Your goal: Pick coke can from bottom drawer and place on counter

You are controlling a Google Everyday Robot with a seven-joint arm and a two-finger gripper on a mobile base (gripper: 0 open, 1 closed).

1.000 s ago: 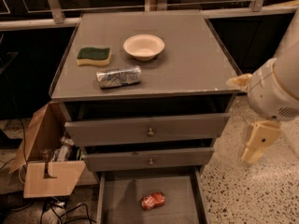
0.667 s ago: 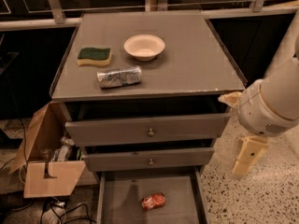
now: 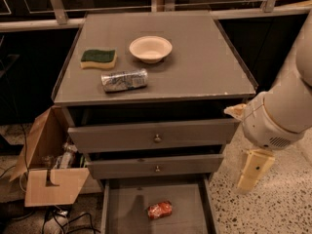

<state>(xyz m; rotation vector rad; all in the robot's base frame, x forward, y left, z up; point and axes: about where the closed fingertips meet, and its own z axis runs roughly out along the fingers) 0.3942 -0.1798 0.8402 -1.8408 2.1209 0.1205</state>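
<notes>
On the tabletop (image 3: 204, 72), toward the left, a silver-blue can (image 3: 124, 80) lies on its side; it is not the one wanted. Lower, near the middle, the bottom drawer (image 3: 126, 208) stands pulled open. The coke can (image 3: 160, 209) lies on its side on the drawer floor, right of centre, with its long axis running roughly left to right. Further right, outside the cabinet, the gripper (image 3: 252, 172) hangs over the speckled floor (image 3: 273, 213); it is released. The coke can lies below and to the left of the gripper, so I judge the reach must go leftward and down over the drawer's right wall.
</notes>
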